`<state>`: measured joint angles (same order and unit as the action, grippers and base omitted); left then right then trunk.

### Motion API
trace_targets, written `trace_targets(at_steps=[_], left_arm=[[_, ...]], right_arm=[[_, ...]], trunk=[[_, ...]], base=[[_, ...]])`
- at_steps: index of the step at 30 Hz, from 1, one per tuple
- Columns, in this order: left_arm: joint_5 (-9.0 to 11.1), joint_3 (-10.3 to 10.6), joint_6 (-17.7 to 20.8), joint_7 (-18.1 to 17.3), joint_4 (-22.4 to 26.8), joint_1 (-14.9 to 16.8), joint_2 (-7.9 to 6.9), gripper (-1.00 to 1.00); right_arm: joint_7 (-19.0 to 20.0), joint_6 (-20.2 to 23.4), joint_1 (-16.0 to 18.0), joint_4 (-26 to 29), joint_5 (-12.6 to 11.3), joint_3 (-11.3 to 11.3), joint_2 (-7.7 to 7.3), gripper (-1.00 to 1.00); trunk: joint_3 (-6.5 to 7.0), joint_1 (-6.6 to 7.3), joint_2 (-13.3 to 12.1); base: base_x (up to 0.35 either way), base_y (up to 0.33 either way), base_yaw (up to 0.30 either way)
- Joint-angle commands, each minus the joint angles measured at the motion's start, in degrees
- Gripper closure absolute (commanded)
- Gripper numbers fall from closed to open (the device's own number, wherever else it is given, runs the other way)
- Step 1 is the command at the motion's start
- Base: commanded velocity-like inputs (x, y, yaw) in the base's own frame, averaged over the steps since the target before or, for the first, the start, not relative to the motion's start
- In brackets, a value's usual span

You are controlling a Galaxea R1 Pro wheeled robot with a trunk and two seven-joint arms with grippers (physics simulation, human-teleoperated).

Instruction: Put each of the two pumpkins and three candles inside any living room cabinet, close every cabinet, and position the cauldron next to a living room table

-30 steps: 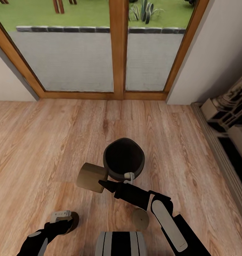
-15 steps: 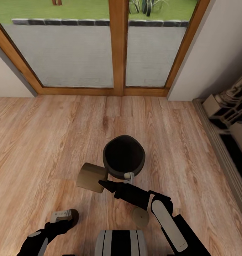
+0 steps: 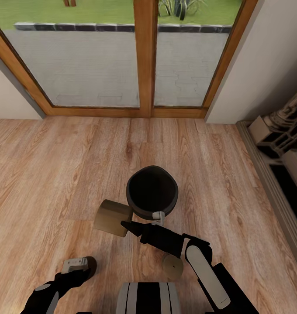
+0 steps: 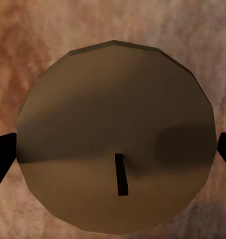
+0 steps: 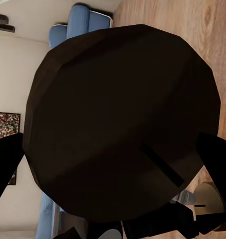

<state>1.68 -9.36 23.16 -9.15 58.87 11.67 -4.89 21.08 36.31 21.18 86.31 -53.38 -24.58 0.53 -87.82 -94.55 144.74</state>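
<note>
Head view: right hand [image 3: 142, 223] grips candle beside cauldron [image 3: 151, 190]; candle [image 3: 113, 217] touching cauldron's left side.

Bright, even daylight comes in through the glass doors [image 3: 144, 56]. Shadows on the wood floor [image 3: 56, 174] are soft. The wrist pictures look dim and blurry.

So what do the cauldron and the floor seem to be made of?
Cauldron: matte black with no glints, possibly cast iron; the faceted render leaves that open. Floor: light brown planks with visible grain and seams, wood or wood-look laminate.
</note>
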Motion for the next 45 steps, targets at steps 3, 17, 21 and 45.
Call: trace_targets(at_steps=[3,17,21,45], left_arm=[[-0.45,-0.04,-0.12,0.19,-0.08,0.02,0.01,1.0],[-0.36,-0.04,-0.1,0.19,-0.08,0.02,-0.03,1.0],[-0.36,-0.04,-0.11,0.18,-0.08,0.02,-0.03,1.0],[-0.19,-0.12,0.82,-0.06,1.52,0.02,-0.29,1.0]], right_arm=[[0.01,0.03,0.0,0.0,-0.05,0.03,0.0,1.0],[-0.01,0.01,-0.01,-0.01,-0.05,0.0,0.0,1.0],[-0.06,-0.01,-0.01,0.0,-0.07,-0.02,0.0,1.0],[-0.42,-0.34,-0.01,-0.76,0.0,0.05,0.0,1.0]], trunk=[[0.0,-0.01,0.0],[0.89,0.1,-0.05],[0.89,0.1,-0.05],[5.76,0.66,-0.35]], base=[[0.0,0.0,0.0],[0.0,0.0,0.0],[0.0,0.0,0.0],[0.0,0.0,0.0]])
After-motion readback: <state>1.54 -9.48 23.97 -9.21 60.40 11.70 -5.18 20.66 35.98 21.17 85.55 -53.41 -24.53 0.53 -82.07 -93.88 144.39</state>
